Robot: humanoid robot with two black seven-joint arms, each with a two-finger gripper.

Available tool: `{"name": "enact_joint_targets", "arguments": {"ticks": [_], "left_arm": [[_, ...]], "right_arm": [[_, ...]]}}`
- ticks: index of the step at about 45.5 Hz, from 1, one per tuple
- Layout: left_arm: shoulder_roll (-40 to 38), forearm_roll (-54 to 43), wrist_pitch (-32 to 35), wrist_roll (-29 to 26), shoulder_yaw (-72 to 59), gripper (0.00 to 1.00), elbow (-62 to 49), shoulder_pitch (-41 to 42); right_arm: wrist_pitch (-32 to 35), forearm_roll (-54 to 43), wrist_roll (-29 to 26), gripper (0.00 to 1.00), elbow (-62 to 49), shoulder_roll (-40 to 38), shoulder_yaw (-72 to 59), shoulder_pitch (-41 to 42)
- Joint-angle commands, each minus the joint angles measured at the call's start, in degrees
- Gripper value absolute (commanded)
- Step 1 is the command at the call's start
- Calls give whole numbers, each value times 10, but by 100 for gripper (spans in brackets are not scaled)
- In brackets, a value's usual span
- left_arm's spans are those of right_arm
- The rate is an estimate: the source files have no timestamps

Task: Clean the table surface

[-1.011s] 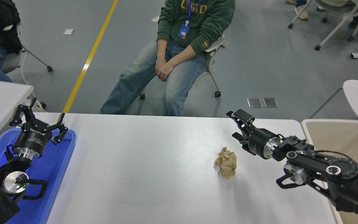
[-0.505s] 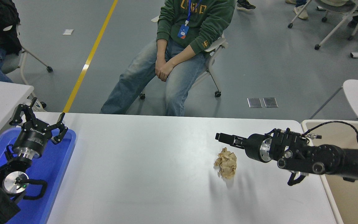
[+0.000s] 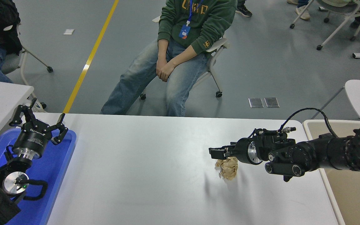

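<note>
R claw (image 3: 215,152) hangs just above the paper wad (image 3: 227,167), side-on to me, so can't tell if it's spread or pressed together. Wad sits on the white worktop (image 3: 142,168), right of centre, w/ the beige bin (image 3: 348,200) off the right edge. Risk: a low, flat approach could nudge the light wad away instead of pinching it. L claw (image 3: 39,120) spread, parked over the blue tray (image 3: 58,165).

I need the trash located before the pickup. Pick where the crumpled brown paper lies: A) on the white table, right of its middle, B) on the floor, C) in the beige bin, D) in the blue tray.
A: the paper lies on the table, right of its middle, just under the right hand, with the tray far left and the bin to its right.
</note>
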Motion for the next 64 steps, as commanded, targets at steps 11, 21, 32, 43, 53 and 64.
{"name": "enact_joint_targets", "arguments": {"ticks": [11,21,32,43,53,64], "left_arm": [[0,0,0,0,0,100,0,0],[0,0,0,0,0,100,0,0],[0,0,0,0,0,100,0,0],[0,0,0,0,0,100,0,0],[0,0,0,0,0,100,0,0],[0,0,0,0,0,100,0,0]], "right_arm": [[2,-49,5,100,-73,25,-37,-34],[2,-87,5,100,-73,12,-37,-60],[2,-87,5,100,-76,9,-36,-74],[11,-81,2,68,-85,14,-34,-71],[82,-75,1,0,-86,11,-24,-62],[122,0,3,0,-82,-2,-10,-25]]}}
